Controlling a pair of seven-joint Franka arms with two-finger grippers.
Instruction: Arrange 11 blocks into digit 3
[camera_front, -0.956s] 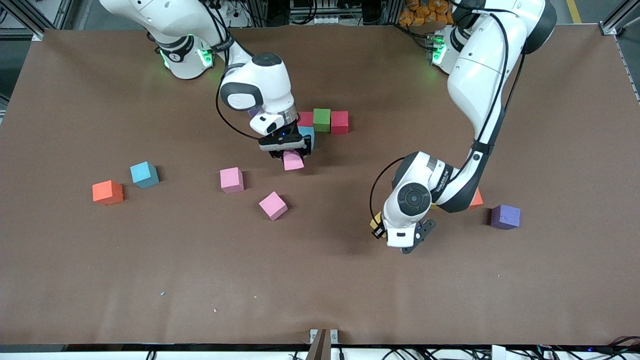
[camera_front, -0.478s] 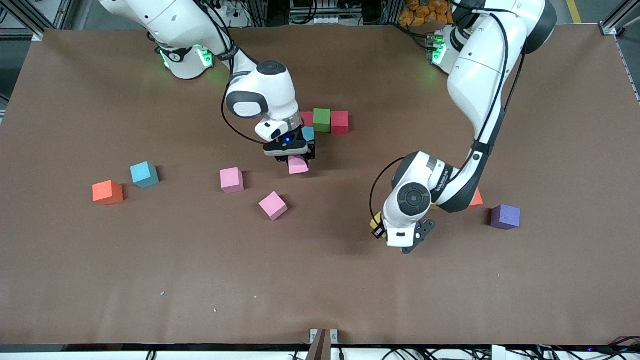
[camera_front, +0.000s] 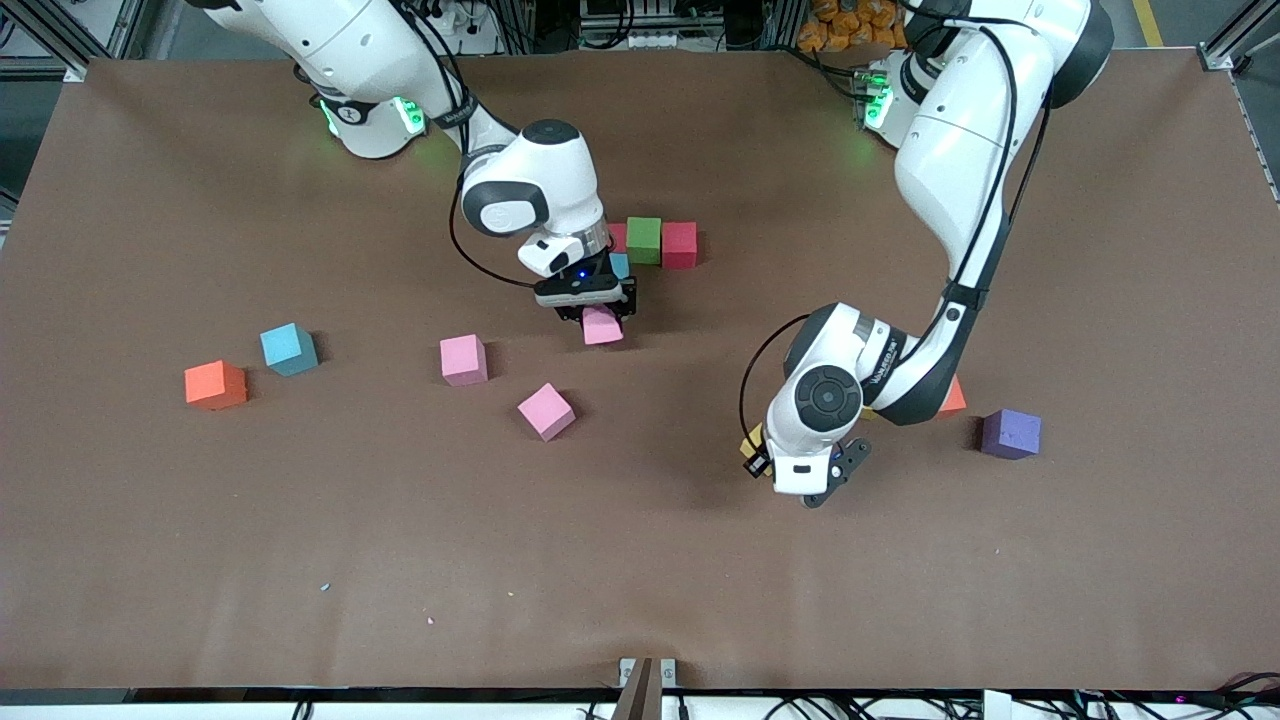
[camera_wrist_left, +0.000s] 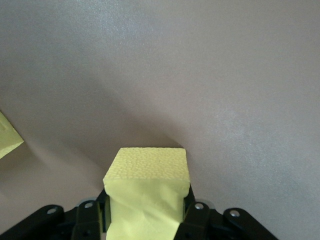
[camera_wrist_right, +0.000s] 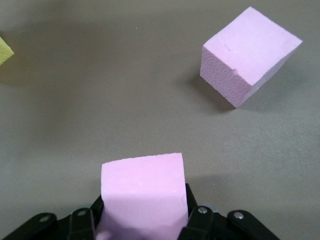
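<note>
We start with the brown table (camera_front: 200, 560), then the two arms, then the blocks. The right gripper (camera_front: 598, 312) is clamped on a pink block (camera_front: 603, 326) and hangs just beside the short row we take as our landmark: a green block (camera_front: 644, 240) and a red block (camera_front: 679, 244), with a light blue block (camera_front: 620, 264) tucked under the wrist next to them. The left gripper (camera_front: 815, 480) waits well away from that row toward the camera, closed on a yellow block (camera_wrist_left: 147, 190); from the front only a yellow corner shows, so we lean on the wrist view for that.

Two more pink blocks (camera_front: 464, 359) lie loose, apart from the row. An orange block (camera_front: 215, 385) and another light blue one (camera_front: 288, 348) sit farthest from it.

To place well, we judge we should square the held pink block to the row's edges, lower it flat beside the light blue block without nudging it, and release only once it rests
</note>
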